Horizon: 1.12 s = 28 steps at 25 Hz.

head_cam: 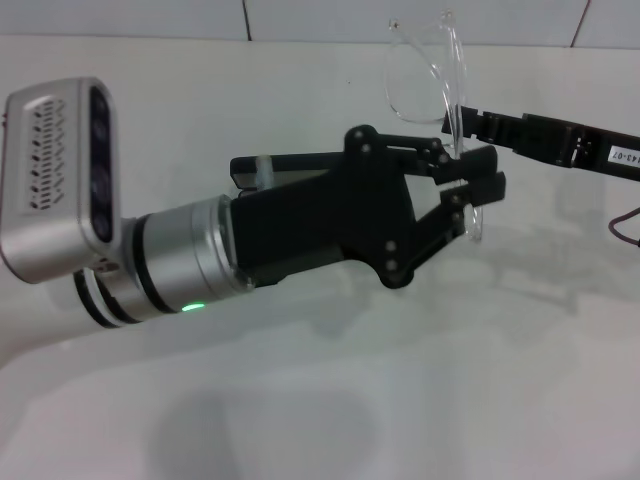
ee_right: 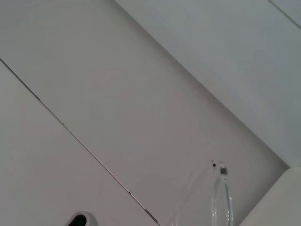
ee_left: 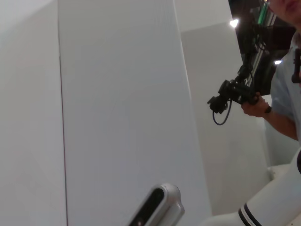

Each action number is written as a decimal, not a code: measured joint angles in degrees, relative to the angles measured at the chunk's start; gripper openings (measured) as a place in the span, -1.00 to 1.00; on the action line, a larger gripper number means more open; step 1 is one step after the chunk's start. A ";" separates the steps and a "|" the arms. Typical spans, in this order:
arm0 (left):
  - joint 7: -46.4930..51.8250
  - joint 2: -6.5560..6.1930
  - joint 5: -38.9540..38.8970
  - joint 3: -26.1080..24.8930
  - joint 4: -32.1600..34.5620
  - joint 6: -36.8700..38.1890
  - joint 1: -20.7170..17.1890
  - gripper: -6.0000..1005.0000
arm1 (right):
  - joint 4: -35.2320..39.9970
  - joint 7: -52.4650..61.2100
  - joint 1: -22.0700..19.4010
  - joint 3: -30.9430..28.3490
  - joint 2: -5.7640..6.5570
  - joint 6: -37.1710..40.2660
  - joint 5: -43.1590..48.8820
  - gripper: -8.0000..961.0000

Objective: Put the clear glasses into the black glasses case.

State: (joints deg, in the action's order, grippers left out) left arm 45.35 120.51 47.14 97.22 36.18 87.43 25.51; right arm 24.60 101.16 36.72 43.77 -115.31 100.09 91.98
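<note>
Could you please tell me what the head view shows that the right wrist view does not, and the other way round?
Only the head view shows both grippers: the left gripper and the right gripper meet at the clear glasses, held up above the white table. The black case is largely hidden behind the left arm. The right wrist view shows the panelled wall with its dark seams. Both views share the glasses, of which the wrist view catches just one clear edge.

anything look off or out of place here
Yes: the clear glasses hang in mid-air, pinched between the left gripper and the right gripper. The black glasses case sits mostly hidden behind the left arm.
</note>
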 joint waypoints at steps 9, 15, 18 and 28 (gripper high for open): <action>-0.55 0.07 -0.21 0.91 -1.66 -0.88 1.33 -0.65 | -1.42 0.01 0.63 0.42 -0.06 1.04 -1.68 -0.89; -0.64 0.10 -0.21 0.95 -1.66 -1.68 1.37 -0.65 | -1.73 0.48 0.89 0.64 -0.18 2.07 -2.00 -0.89; -0.70 0.11 -0.63 1.03 -1.60 -1.74 1.38 -0.65 | -1.75 0.50 0.75 0.53 -0.18 1.82 -2.06 -0.89; -1.45 -0.55 -3.93 0.42 0.57 -1.12 1.26 -0.64 | -1.76 0.30 0.59 0.92 -0.03 1.57 -1.73 -0.89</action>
State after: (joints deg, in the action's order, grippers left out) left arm 43.90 119.96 43.21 97.64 36.75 86.30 26.77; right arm 22.85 101.46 37.31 44.69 -115.34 101.66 90.24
